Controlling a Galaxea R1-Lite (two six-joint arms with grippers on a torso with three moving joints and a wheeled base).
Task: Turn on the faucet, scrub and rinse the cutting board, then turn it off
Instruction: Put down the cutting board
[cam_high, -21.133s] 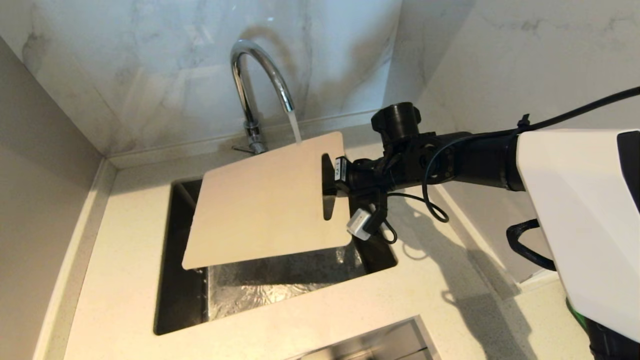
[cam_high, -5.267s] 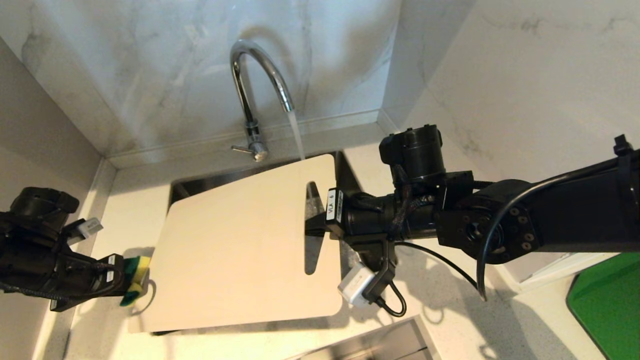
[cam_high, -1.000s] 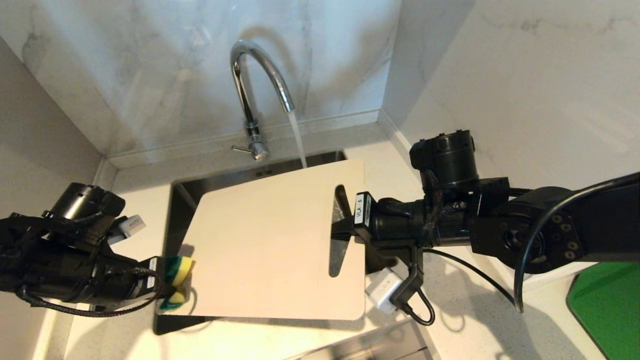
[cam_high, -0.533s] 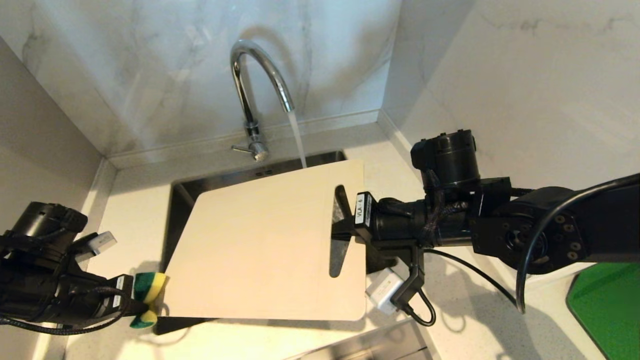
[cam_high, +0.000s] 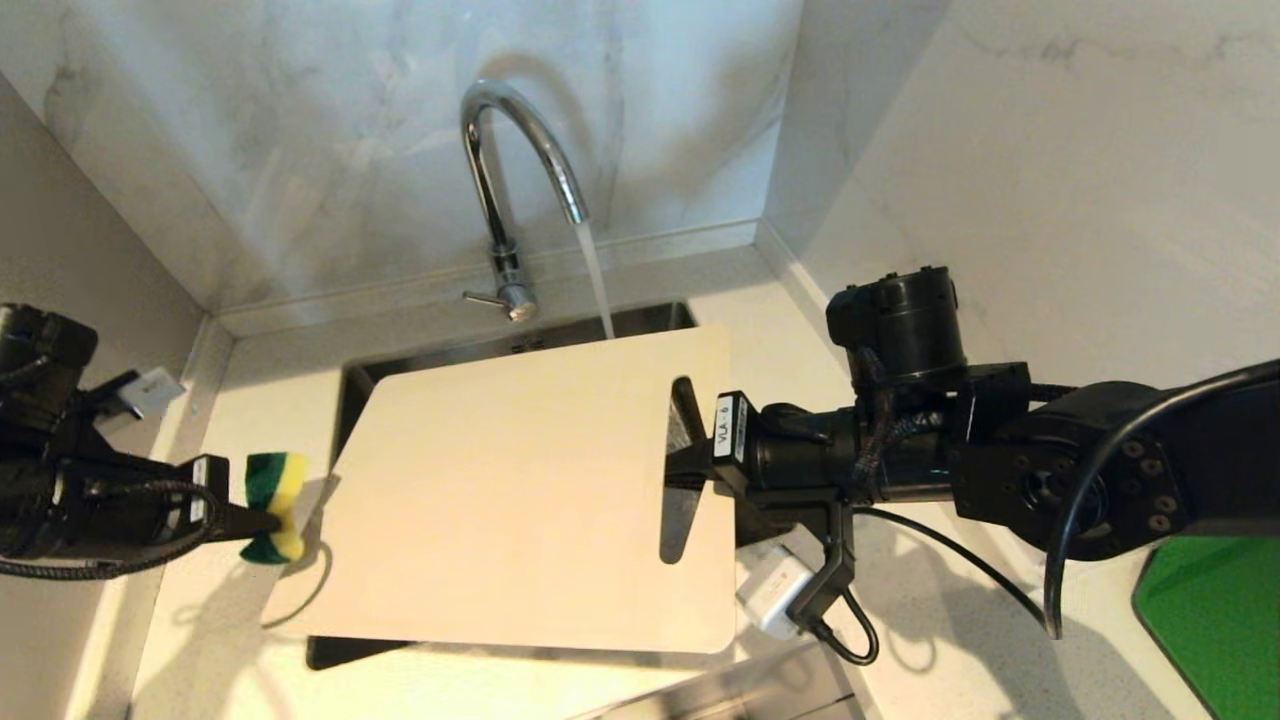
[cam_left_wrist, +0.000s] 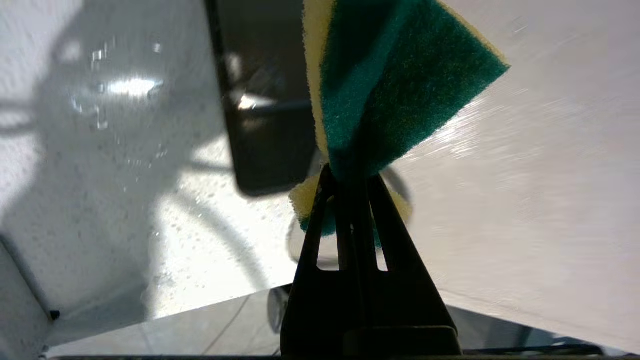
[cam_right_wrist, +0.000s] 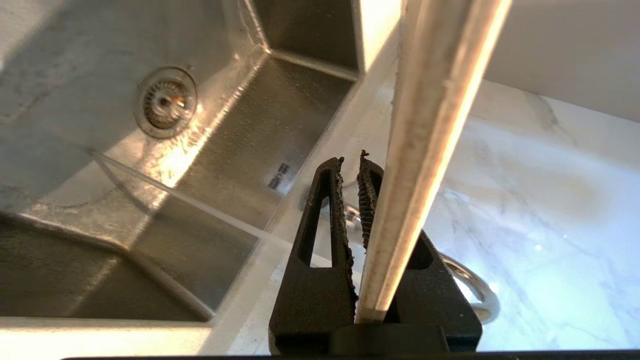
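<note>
Water is running from the faucet (cam_high: 520, 190); the stream drops past the far edge of the cutting board (cam_high: 520, 490) into the sink (cam_high: 360, 385).

Our right gripper (cam_high: 690, 465) is pinched on the cutting board's handle end, right at the slot, holding it roughly flat over the sink. The right wrist view shows the board edge clamped between the jaws, with the drain below. Holding it there keeps runoff in the sink and leaves the whole top face open for the other arm.

Our left gripper (cam_high: 240, 520) is pressed together on a green-and-yellow sponge (cam_high: 272, 492), squeezing it at the middle so both ends flare out. It sits just beside the cutting board's edge farthest from the handle, over the table (cam_high: 200, 640), apart from the board surface. We can't see any contact between sponge and board.

Our read: we're mid-scrub, between strokes, faucet on. Rinse and shut-off are not yet done.

Risk: the board is held at one end only, so pressing down at the free end could twist it in the right gripper. Better to keep strokes light there.
</note>
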